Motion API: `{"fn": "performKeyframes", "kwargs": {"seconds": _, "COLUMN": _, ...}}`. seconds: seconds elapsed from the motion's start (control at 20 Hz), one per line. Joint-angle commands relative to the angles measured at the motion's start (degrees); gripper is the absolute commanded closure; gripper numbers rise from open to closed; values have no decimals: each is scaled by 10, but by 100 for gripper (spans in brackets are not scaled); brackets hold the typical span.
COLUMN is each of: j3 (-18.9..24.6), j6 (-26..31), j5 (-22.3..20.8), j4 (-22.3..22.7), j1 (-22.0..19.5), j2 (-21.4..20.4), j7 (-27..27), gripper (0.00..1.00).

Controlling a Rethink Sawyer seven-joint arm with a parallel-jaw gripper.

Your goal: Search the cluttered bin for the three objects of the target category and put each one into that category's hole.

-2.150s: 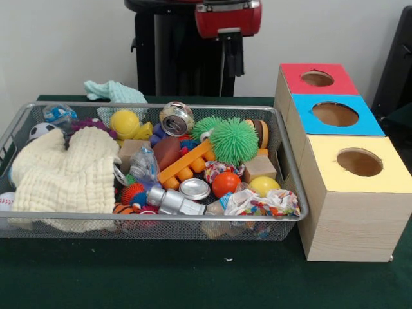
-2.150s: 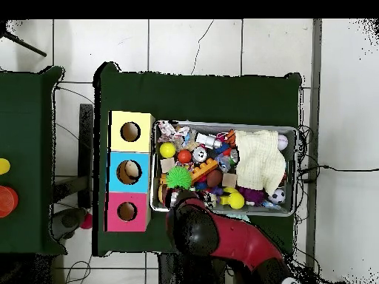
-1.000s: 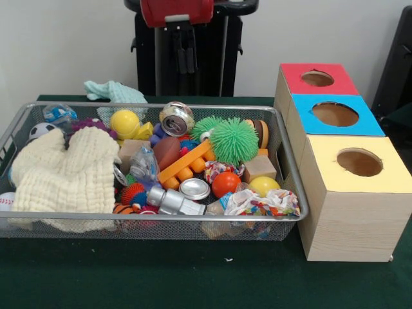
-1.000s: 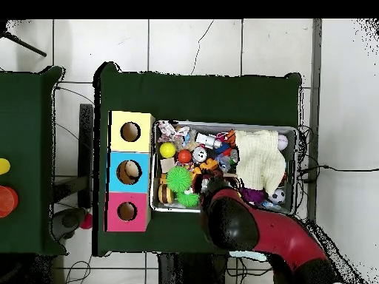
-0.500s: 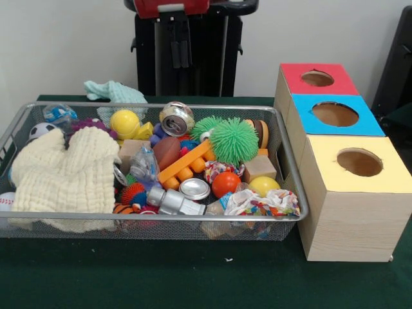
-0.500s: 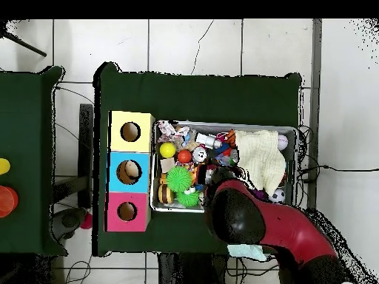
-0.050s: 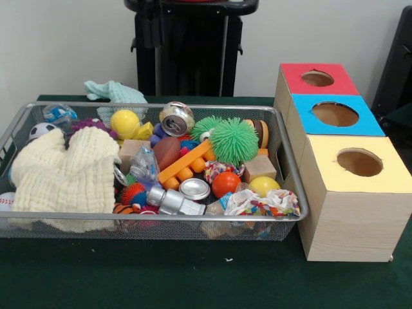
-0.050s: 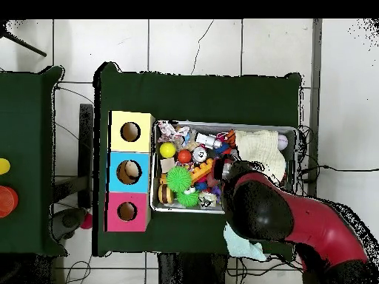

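You see the arm overhanging the bin from above; the pincer hides beneath it, so you cannot tell its state.

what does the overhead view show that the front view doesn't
Only the overhead view shows much of the red and black robot arm, covering the bin's side nearest the base, plus white floor tiles. Both views show the crushed silver can and yellow ball. Both show the wire mesh bin, cream knitted cloth, spiky green ball and three holed boxes.
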Motion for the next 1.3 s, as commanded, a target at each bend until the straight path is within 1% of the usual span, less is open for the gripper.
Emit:
{"fn": "performKeyframes", "kwargs": {"seconds": 0.05, "j3": 45, "j6": 23, "j5": -76, "j4": -41, "j1": -29, "j2": 8, "j7": -91, "gripper": 100}}
{"fn": "performKeyframes", "kwargs": {"seconds": 0.2, "j3": 47, "j6": -37, "j5": -124, "j4": -38, "j1": -36, "j2": 35, "j7": -77, "gripper": 100}}
{"fn": "performKeyframes", "kwargs": {"seconds": 0.35, "j3": 41, "j6": -117, "j5": -169, "j4": -24, "j1": -38, "j2": 57, "j7": -36, "gripper": 100}}
{"fn": "performKeyframes", "kwargs": {"seconds": 0.5, "j3": 4, "j6": -181, "j5": -208, "j4": -18, "j1": -18, "j2": 82, "j7": 9, "gripper": 100}}
{"fn": "performKeyframes", "kwargs": {"seconds": 0.6, "j3": -21, "j6": -211, "j5": -226, "j4": -15, "j1": -3, "j2": 92, "j7": 30, "gripper": 100}}
{"fn": "performKeyframes", "kwargs": {"seconds": 0.75, "j3": -53, "j6": -237, "j5": -240, "j4": -8, "j1": 17, "j2": 104, "j7": 49, "gripper": 100}}
{"fn": "performKeyframes", "kwargs": {"seconds": 0.85, "j3": -70, "j6": -246, "j5": -238, "j4": -2, "j1": 28, "j2": 114, "j7": 60, "gripper": 100}}
{"fn": "performKeyframes", "kwargs": {"seconds": 1.0, "j3": -99, "j6": -280, "j5": -239, "j4": 1, "j1": 49, "j2": 127, "j7": 70, "gripper": 100}}
{"fn": "performKeyframes", "kwargs": {"seconds": 1.3, "j3": -131, "j6": -333, "j5": -240, "j4": 1, "j1": 74, "j2": 137, "j7": 79, "gripper": 100}}
